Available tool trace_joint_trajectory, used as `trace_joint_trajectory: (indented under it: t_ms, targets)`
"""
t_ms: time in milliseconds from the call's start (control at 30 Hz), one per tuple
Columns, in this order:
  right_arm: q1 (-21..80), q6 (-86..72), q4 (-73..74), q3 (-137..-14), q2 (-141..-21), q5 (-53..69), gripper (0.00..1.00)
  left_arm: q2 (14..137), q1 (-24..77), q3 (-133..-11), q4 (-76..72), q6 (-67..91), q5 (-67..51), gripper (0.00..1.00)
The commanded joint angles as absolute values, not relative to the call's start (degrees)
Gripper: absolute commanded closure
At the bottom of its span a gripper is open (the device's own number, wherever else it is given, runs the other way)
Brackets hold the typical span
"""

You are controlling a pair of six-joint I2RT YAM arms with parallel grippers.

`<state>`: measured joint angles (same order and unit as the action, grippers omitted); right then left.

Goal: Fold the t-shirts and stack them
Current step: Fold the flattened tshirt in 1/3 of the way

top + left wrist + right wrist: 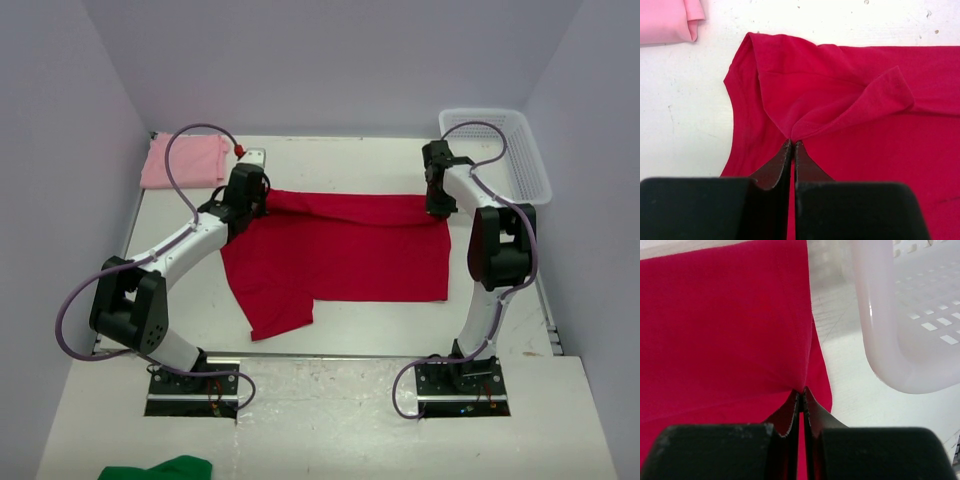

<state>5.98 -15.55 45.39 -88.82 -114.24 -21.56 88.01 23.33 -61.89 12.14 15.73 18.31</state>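
The crimson red t-shirt [345,250] lies spread across the middle of the table, a sleeve hanging toward the near left. My left gripper [262,200] is shut on its far left edge, and in the left wrist view [792,142] cloth bunches up between the closed jaws, with a sleeve of the red t-shirt [880,100] folded over. My right gripper [437,205] is shut on the far right corner, where the red t-shirt [725,325] gathers into the jaws [802,391]. The pale pink t-shirt [183,160] rests folded at the far left corner, its edge [667,20] showing.
A white mesh basket [500,150] stands at the far right, its rim [890,340] close beside my right gripper. A green cloth [160,468] lies at the near edge, left of the arm bases. Walls enclose the table on three sides.
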Motion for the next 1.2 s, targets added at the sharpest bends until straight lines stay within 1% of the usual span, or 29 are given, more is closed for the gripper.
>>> trace_joint_trajectory:
  t_ms: [0, 833, 1167]
  targets:
    - [5.98, -16.79, 44.65, -88.07, -111.44, -22.77, 1.0, 86.13, 23.64, -60.73, 12.13, 17.31, 20.13, 1.0]
    - [6.06, -18.02, 43.59, -85.08, -114.61, -22.85, 1.0, 88.94, 25.58, -57.31, 11.6, 18.37, 21.8, 1.0]
    - [6.07, -18.55, 42.19, -82.0, -114.08, -22.24, 1.0, 87.45, 29.0, -52.3, 10.98, 20.39, 23.46, 1.0]
